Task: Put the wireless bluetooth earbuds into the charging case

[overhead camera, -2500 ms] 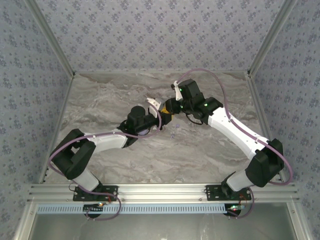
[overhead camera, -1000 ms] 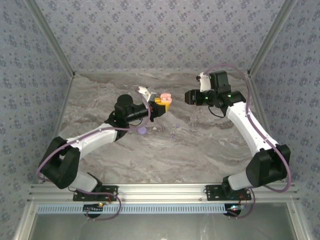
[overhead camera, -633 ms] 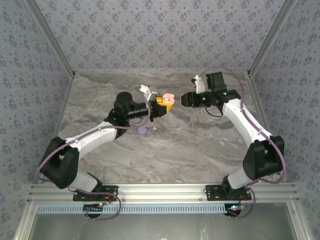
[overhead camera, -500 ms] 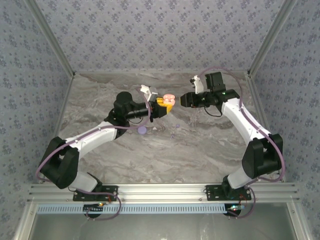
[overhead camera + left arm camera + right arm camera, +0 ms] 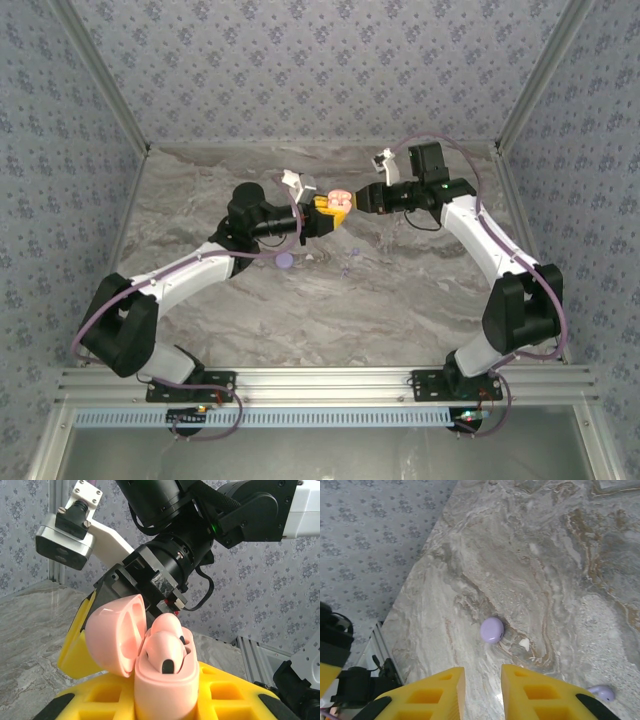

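Two earbuds sit in the open case [image 5: 165,687], which the left gripper [image 5: 320,210] clamps. The right gripper [image 5: 483,680], empty with its fingers a narrow gap apart, is just to the right of the case. Pushing the lid [image 5: 117,630] shut seems next.

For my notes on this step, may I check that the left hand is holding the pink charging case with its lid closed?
Not quite: the lid is open, not closed. The left wrist view shows the pink charging case with its lid swung back and two earbuds sitting inside. The rest stands: the left hand is holding the case.
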### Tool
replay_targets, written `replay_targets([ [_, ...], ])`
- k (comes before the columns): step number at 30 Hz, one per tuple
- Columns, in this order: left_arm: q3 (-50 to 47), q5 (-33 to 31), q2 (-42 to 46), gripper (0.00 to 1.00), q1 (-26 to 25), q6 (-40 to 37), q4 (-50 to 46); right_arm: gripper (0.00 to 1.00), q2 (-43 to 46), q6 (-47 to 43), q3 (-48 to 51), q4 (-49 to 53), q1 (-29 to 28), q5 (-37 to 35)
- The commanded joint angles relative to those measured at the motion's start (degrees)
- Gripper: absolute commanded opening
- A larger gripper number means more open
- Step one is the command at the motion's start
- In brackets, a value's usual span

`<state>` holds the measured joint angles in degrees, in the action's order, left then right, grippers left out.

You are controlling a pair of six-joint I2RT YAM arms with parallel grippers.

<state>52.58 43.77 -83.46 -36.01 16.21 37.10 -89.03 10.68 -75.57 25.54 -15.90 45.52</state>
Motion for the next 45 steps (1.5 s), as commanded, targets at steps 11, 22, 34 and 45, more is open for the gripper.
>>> replay_targets([
  [11,2.3,1.5,-1.8,0.23,-1.0,0.5,1.5,0.26,0.3,0.0,-3.1,-2.6,-0.7,8.5],
  [22,2.1,0.6,-3.5,0.23,-1.1,1.1,1.7,0.26,2.3,0.0,-2.6,-3.3,-1.0,10.7],
  [34,1.0,-1.7,-4.1,0.23,-0.8,1.6,1.5,0.26,4.2,-0.6,-1.6,-3.3,-1.0,10.1],
  [45,3.4,-7.7,-4.5,0.23,0.4,2.2,-5.3,0.27,6.1,0.6,-0.2,2.4,0.7,-14.2],
])
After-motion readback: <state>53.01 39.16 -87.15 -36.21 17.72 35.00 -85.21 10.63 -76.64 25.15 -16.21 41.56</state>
